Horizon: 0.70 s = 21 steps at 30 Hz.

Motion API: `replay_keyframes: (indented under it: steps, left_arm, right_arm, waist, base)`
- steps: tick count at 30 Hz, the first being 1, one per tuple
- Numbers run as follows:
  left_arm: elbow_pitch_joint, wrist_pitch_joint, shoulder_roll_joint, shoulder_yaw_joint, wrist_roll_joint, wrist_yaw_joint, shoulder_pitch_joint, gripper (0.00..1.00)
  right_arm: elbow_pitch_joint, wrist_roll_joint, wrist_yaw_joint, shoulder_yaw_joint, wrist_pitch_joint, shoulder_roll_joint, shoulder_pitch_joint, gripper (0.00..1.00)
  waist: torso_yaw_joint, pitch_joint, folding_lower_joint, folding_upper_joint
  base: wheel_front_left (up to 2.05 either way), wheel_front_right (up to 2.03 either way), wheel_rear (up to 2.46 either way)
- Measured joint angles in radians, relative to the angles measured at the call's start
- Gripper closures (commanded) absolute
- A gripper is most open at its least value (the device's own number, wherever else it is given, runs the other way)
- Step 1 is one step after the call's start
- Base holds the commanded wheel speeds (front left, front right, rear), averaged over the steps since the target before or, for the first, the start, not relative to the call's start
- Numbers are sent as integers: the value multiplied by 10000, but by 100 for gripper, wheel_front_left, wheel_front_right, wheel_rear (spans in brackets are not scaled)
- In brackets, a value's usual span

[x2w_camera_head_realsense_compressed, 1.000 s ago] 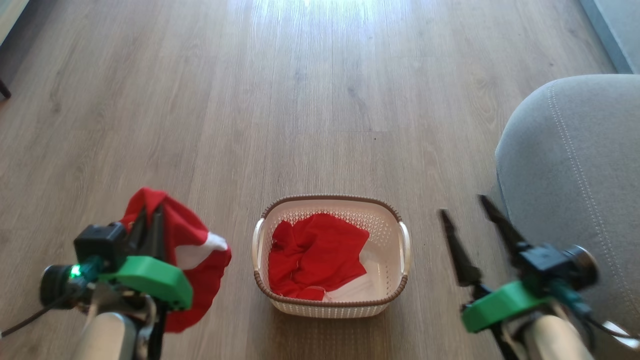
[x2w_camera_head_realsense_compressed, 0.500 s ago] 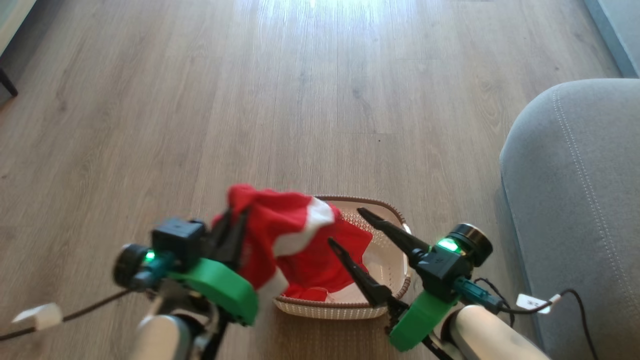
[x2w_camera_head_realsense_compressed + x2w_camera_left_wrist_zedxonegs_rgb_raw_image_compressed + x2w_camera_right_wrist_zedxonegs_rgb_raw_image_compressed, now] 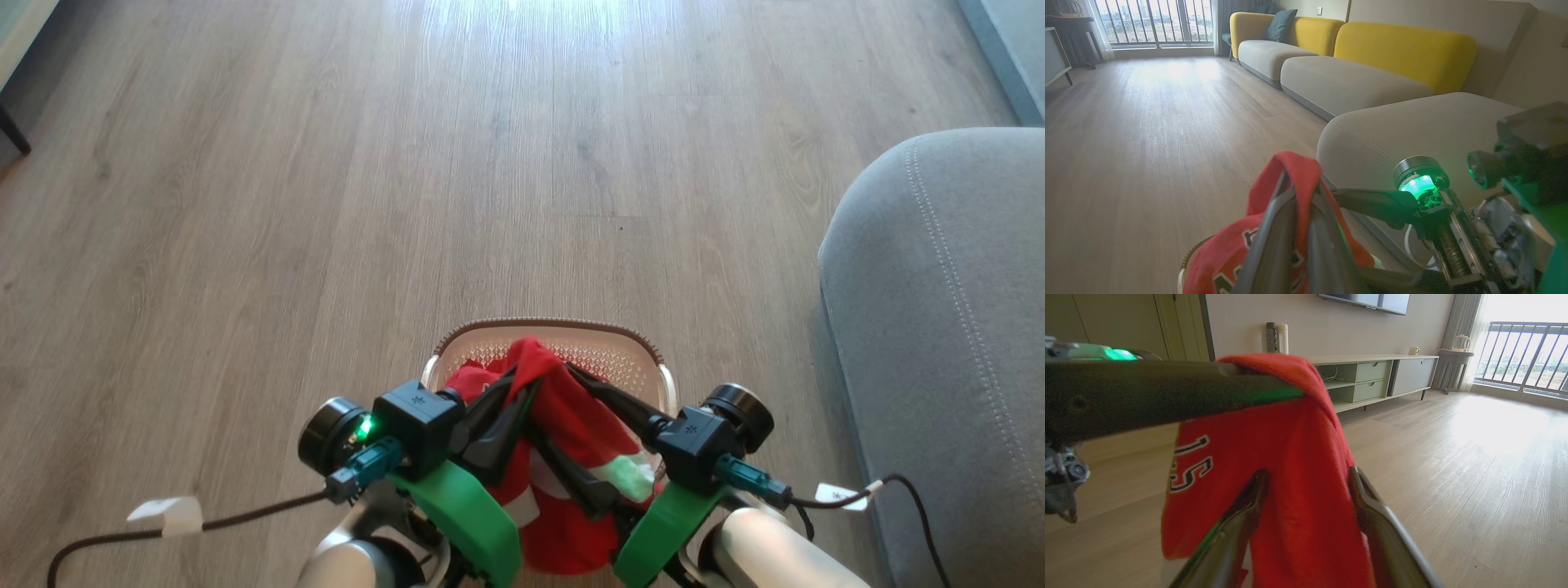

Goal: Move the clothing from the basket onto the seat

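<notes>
My left gripper [image 3: 518, 382] is shut on a red garment [image 3: 571, 416] with white trim and holds it above the cream basket [image 3: 547, 325]. Black-and-white lettering shows on the cloth [image 3: 1274, 449] in the right wrist view. My right gripper [image 3: 553, 402] is open, one finger on each side of the hanging cloth [image 3: 1290, 163]. In the right wrist view its own fingers [image 3: 1257, 486] straddle the fabric and the left gripper's finger [image 3: 1167, 392] crosses above. More red fabric [image 3: 467, 380] lies in the basket, mostly hidden by the arms. The grey seat [image 3: 939, 327] stands to the right.
The wood floor [image 3: 490, 163] stretches ahead. Cables with white tags [image 3: 163, 513] trail from both arms. A long sofa with yellow backs [image 3: 1404, 49] runs behind the seat [image 3: 1412, 130]. A low TV cabinet [image 3: 1372, 375] stands along the far wall.
My left gripper has carried the red garment rightward to above the basket. My right gripper has swung left from beside the seat and now brackets the cloth.
</notes>
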Motion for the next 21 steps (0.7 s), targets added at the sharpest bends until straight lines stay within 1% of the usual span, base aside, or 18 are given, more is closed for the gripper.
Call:
replay_keyframes:
  steps: [1,2,3,9,10,11,12,17,21]
  left_arm:
    - [-52,46,0,-36,-36,-25,0,100]
    - [-77,82,0,-65,-90,-86,0,100]
    - [-90,86,2,-104,-94,-88,0,100]
    - [-98,163,29,-169,-98,-104,8,100]
    - [-96,157,29,-155,-98,-100,8,75]
    - [-86,115,29,-123,-98,-73,8,3]
    - [-50,12,33,-79,-98,-73,7,0]
    - [506,-491,123,153,-104,-75,6,0]
    - [1127,-857,174,140,-182,-174,7,0]
  right_arm:
    - [92,102,0,0,0,6,0,13]
    - [184,201,0,15,0,15,0,60]
    - [263,307,0,56,0,15,0,100]
    - [418,817,0,209,0,23,-33,100]
    - [422,859,0,201,0,19,-51,100]
    - [422,880,0,161,0,19,-71,100]
    - [422,947,0,113,0,19,-98,100]
    - [424,957,0,-127,0,-59,-195,100]
    - [288,953,0,-621,0,-226,-168,100]
  waist:
    - [4,0,0,0]
    - [9,0,0,0]
    - [12,1,0,0]
    - [-58,17,0,0]
    - [-90,26,0,0]
    - [-127,38,0,0]
    - [-168,49,0,0]
    - [-507,114,0,0]
    - [-926,200,0,0]
  base:
    - [0,0,0]
    - [0,0,0]
    - [0,0,0]
    - [0,0,0]
    - [0,0,0]
    - [0,0,0]
    - [0,0,0]
    - [0,0,0]
    - [0,0,0]
